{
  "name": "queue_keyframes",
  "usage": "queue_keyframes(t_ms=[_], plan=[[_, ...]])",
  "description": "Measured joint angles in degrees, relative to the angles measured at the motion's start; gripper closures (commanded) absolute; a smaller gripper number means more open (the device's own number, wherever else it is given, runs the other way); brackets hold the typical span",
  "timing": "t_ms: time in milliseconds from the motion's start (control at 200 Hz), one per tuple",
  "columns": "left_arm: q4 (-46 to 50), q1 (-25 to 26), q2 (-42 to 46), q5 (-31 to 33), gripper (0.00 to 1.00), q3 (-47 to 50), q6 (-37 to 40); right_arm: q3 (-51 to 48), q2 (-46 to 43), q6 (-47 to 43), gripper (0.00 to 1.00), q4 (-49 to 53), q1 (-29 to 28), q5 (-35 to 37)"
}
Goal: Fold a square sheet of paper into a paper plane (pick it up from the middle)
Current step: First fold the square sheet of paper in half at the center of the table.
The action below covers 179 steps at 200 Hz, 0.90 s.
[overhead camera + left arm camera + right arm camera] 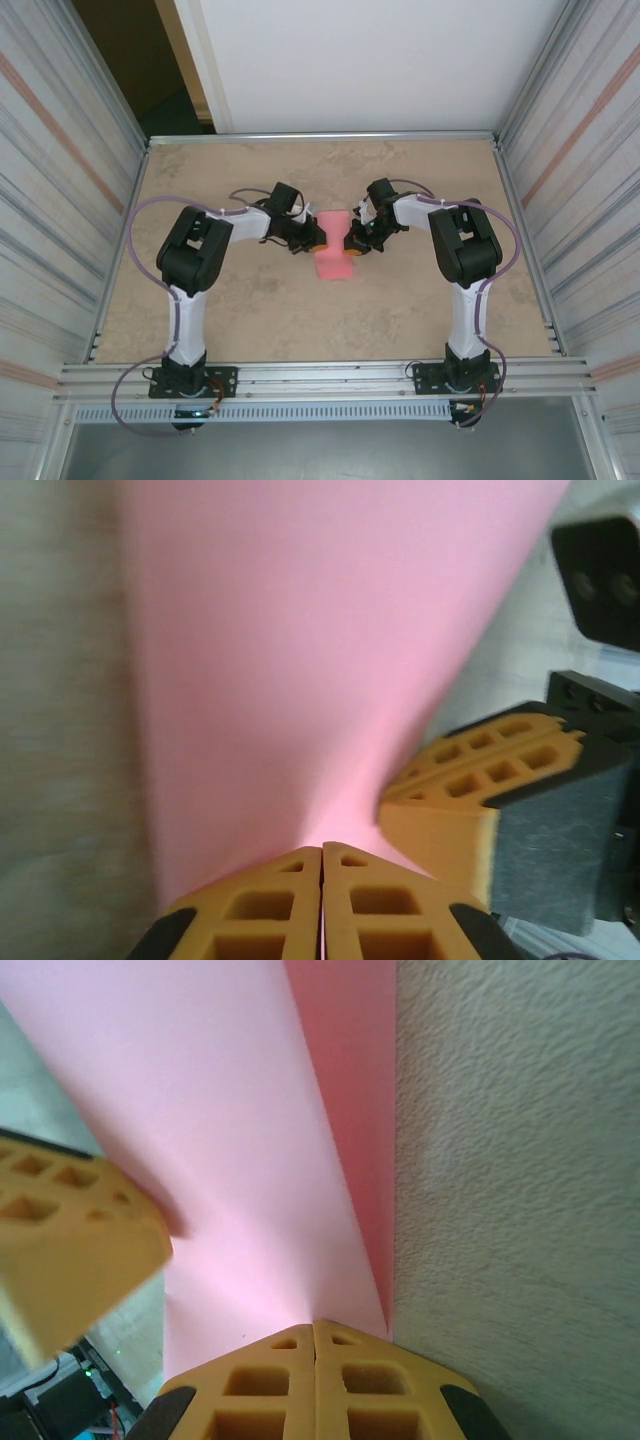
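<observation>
The square sheet of paper (335,262) is pink and hangs between my two grippers at the middle of the table, its lower part reaching toward the near side. My left gripper (314,240) is shut on the sheet's left edge. In the left wrist view the paper (320,650) fans out from the closed orange fingertips (322,855). My right gripper (352,244) is shut on the opposite edge. In the right wrist view the paper (240,1160) spreads from its tips (314,1328), with a darker pink layer (350,1100) along the right side. The two grippers are close together.
The beige table (250,310) is walled by corrugated metal panels on the left and right. A metal rail (320,375) at the near edge carries both arm bases. In the wrist views the table surface (520,1210) lies close under the paper.
</observation>
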<state>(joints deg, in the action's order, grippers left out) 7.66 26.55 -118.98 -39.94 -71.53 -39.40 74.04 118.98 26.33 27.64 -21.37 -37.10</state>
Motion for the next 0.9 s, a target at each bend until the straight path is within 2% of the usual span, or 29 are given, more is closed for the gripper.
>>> queue_keyframes(t_ms=[195,356,511,712,897], plan=[[1.3,-4.6,1.2,-0.3,0.90,2.6,2.7,0.0,0.0,0.0,0.96,0.0,0.0,0.1],[4.5,-5.7,3.6,2.6,0.90,2.6,4.8,0.0,0.0,0.0,0.96,0.0,0.0,0.1],[4.1,-1.4,6.7,3.1,0.90,1.9,5.1,0.0,0.0,0.0,0.96,0.0,0.0,0.1],[2.5,6.0,4.9,4.0,0.90,-1.2,5.1,0.0,0.0,0.0,0.96,0.0,0.0,0.1],[2.3,5.9,2.8,5.5,0.90,-0.3,5.1,0.0,0.0,-0.1,0.96,0.0,0.0,0.1]])
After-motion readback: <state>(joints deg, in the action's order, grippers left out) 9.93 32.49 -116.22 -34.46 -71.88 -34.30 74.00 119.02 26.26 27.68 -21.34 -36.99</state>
